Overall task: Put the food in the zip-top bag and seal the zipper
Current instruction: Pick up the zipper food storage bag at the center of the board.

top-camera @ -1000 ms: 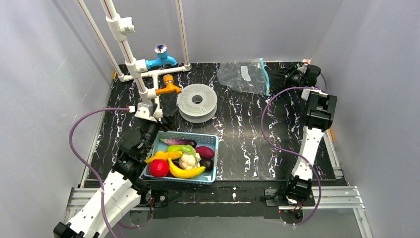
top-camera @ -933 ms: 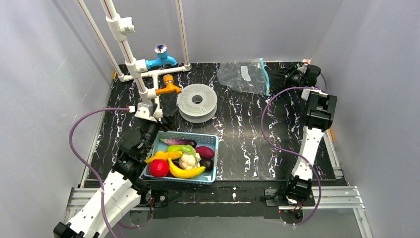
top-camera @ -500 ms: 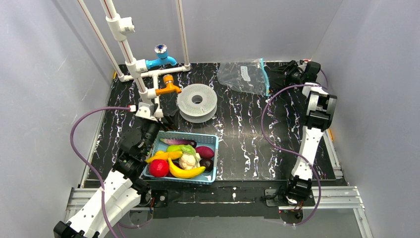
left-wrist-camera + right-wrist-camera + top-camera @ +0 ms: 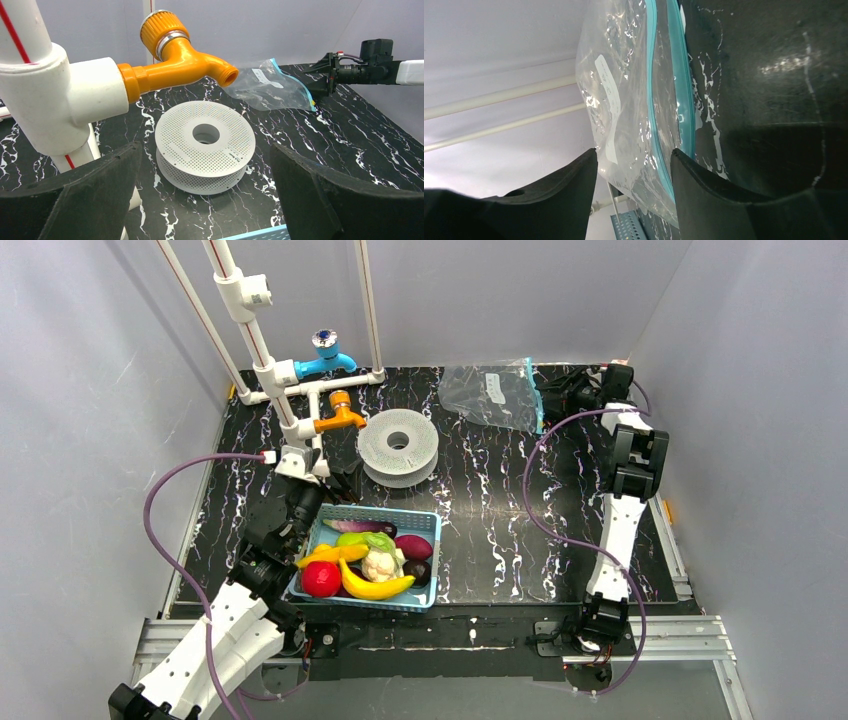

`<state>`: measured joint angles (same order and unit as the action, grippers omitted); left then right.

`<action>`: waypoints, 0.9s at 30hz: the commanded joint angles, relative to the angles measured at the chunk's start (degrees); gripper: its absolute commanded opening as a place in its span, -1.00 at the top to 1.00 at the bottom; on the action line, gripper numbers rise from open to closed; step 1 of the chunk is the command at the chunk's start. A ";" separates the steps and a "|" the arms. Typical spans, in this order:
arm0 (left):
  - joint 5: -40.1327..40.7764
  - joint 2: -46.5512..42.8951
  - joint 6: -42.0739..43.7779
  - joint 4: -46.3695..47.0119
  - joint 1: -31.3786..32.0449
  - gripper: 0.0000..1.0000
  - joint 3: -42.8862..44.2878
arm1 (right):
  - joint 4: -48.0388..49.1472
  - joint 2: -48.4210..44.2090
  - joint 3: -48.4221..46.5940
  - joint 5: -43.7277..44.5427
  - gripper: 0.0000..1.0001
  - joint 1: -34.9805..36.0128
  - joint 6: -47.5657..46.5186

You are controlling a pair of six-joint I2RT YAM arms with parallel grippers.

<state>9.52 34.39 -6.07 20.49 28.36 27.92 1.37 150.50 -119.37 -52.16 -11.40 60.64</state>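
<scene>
The zip-top bag (image 4: 490, 393) lies crinkled and clear at the table's far right, its teal zipper (image 4: 534, 395) on the right edge. My right gripper (image 4: 552, 398) is open right at that edge. In the right wrist view the bag (image 4: 624, 100) and zipper (image 4: 652, 100) reach into the gap between my fingers (image 4: 634, 165). The food sits in a light-blue basket (image 4: 432, 562): banana (image 4: 375, 587), apple (image 4: 321, 579), cauliflower (image 4: 378, 565), maroon piece (image 4: 413, 546), eggplant (image 4: 358, 527). My left gripper (image 4: 305, 502) is open and empty at the basket's far left corner.
A white perforated spool (image 4: 398, 446) stands mid-table, seen between my left fingers (image 4: 205, 146). An orange tap (image 4: 185, 60), a blue tap (image 4: 325, 358) and white pipes (image 4: 262, 360) rise at the back left. The basket rim (image 4: 265, 234) is just below the left gripper.
My right gripper has moved only slightly at the bag's zipper edge. The left arm and the basket have not moved.
</scene>
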 commanded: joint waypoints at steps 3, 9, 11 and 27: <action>-0.20 -0.81 -0.09 0.72 0.16 -0.99 2.01 | 0.59 -0.43 -0.37 -3.05 -0.17 1.66 -1.33; 0.06 -0.77 0.12 0.28 0.12 -0.99 2.09 | 2.62 -1.39 2.66 -3.50 0.15 3.13 -0.95; 0.06 -0.62 0.26 -0.40 0.12 -0.99 2.44 | 4.25 -2.33 4.13 -3.92 0.29 3.59 -0.43; 0.21 1.64 0.48 -2.88 0.15 -0.99 4.02 | 34.97 -23.18 38.86 -3.67 0.97 5.58 11.40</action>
<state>9.58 35.31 -6.00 17.56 28.36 29.67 24.27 137.16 -88.92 -55.44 -6.17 69.23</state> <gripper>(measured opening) 0.992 0.029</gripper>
